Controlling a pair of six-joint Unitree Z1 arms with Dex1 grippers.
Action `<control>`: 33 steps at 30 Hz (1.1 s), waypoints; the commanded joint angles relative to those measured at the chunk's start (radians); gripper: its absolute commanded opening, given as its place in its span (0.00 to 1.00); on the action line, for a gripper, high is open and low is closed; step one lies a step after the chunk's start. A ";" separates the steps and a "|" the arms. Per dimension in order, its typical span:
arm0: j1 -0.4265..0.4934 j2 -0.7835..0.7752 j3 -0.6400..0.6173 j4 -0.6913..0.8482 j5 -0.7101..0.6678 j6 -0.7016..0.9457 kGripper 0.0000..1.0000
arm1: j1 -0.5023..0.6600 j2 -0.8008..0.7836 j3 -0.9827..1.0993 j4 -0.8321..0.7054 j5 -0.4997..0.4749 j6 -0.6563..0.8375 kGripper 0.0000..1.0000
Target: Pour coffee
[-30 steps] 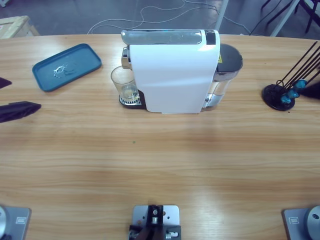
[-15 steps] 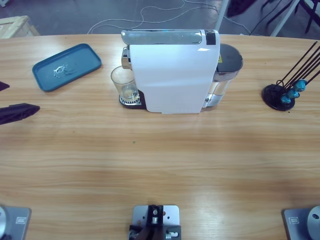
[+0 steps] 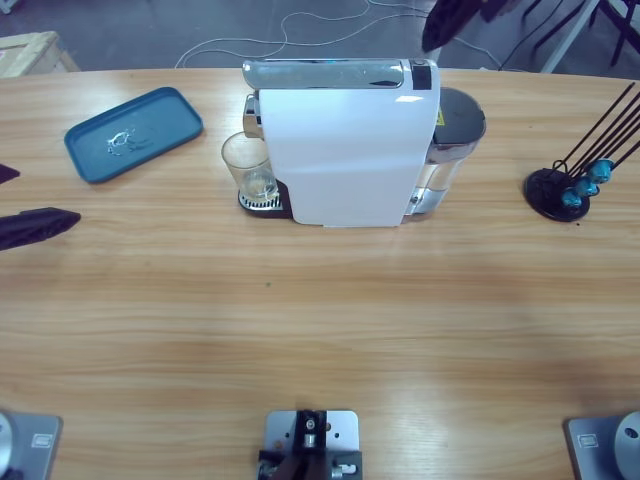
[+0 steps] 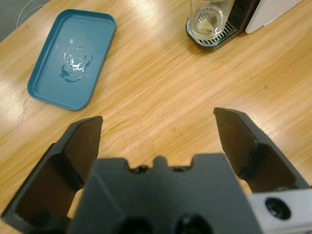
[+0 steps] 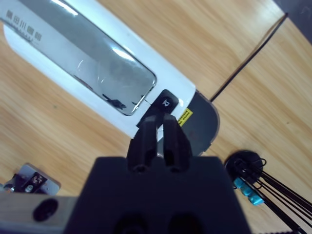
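Observation:
A clear glass tumbler stands on the drip tray under the spout of the white coffee machine. No coffee lies in the bottom of the tumbler. My left gripper hovers at the table's left edge, open and empty, facing the tumbler from well short of it. My right gripper is shut and held high above the machine's top, its tips over the black button. In the high view it shows as a dark shape at the top edge.
A teal tray with a small patch of spilled water lies left of the machine. A black capsule stand with blue capsules and thin rods is at the right. The machine's grey water tank sits at its right end.
The right gripper left the table's right edge near the capsule stand and now shows at the top edge, moving left toward the machine. The left gripper barely shifted.

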 commanded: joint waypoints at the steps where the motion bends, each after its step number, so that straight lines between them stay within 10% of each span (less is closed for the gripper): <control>1: -0.007 0.035 0.036 0.004 0.018 -0.012 0.99 | 0.011 0.104 -0.076 0.042 -0.046 -0.001 0.00; 33: -0.007 0.045 0.037 0.002 0.021 -0.013 0.99 | 0.026 0.079 0.036 0.024 -0.057 0.037 0.00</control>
